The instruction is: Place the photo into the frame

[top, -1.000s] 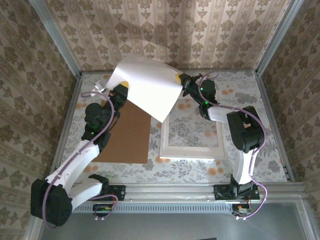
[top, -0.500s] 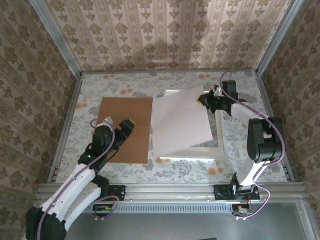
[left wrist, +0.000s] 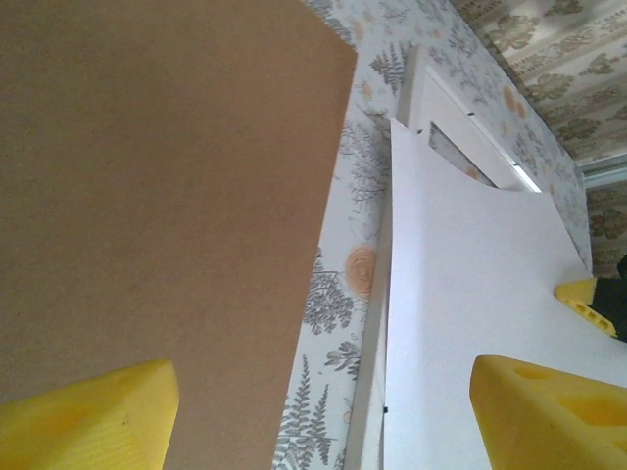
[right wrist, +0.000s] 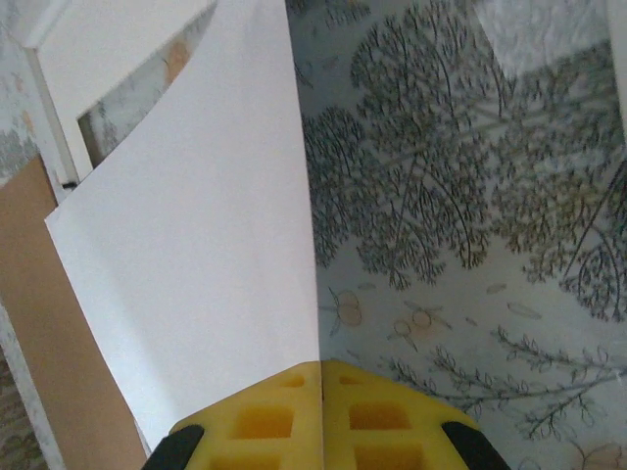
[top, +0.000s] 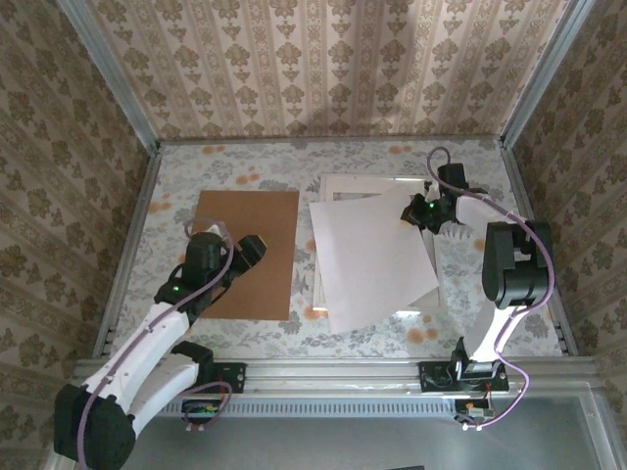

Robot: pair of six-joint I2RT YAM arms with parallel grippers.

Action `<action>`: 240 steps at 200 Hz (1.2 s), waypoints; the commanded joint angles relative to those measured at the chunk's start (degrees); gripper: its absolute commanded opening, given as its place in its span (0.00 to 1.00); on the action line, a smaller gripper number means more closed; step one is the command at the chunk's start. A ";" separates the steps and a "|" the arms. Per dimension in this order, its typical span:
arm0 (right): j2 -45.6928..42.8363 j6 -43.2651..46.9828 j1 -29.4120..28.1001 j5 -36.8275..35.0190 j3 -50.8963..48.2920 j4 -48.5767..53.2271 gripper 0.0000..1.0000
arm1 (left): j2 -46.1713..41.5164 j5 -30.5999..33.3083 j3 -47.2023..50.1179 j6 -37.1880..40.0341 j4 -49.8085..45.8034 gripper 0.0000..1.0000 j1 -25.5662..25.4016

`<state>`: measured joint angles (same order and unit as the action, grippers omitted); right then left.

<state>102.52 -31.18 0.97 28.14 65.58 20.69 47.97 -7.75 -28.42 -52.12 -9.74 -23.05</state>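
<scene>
Gripping the photo (top: 372, 259) by its right edge with the right gripper (top: 419, 210), yellow pads (right wrist: 255, 421) pressed together on the paper's edge. Hovering the left gripper (top: 252, 248) over the right side of the brown board (top: 250, 211), jaws spread wide, holding nothing.

Blank white side up, picture side hidden. Draped across the frame (top: 362, 179), right of the table's (top: 470, 328) middle. Skewed rather than square to the frame: long axis running far to near, leaning a little rightward at the near end, with the near corner spilling past the frame's near rail onto the cloth. Bowed upward toward the pinched edge in the right wrist view, flatter elsewhere.

Judging by that bow: thin, light and floppy, easy to crease and quick to slide on a smooth pane. Best taken at a corner or along an edge, never mid-sheet. Probably wants a second hold on the left edge, the one nearest the free gripper, before squaring up. Likely to buckle if pushed, so better drawn than shoved.
</scene>
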 commanded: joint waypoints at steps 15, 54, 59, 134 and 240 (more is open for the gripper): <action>-6.51 1.27 -0.01 1.13 -2.34 -9.16 0.00 | 2.46 -1.63 -2.73 3.45 3.14 0.78 0.42; -11.10 0.08 0.08 0.42 -5.22 -11.79 0.00 | 4.38 -1.62 -3.60 3.57 4.44 0.78 0.46; -11.07 -0.91 0.16 0.20 -5.73 -12.88 0.00 | 4.69 -1.69 -3.65 3.60 4.68 0.78 0.43; -4.03 -11.49 0.95 -0.84 -5.05 -21.55 0.00 | 6.35 -2.16 -4.53 3.78 5.78 0.77 0.40; -3.38 -3.66 1.53 -6.97 -1.60 -11.09 0.00 | 7.67 -2.59 -4.97 3.99 6.57 0.77 0.40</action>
<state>98.54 -37.85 1.83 23.03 61.73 5.50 55.68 -9.45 -31.92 -49.25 -4.19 -23.05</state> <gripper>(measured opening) 0.066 0.771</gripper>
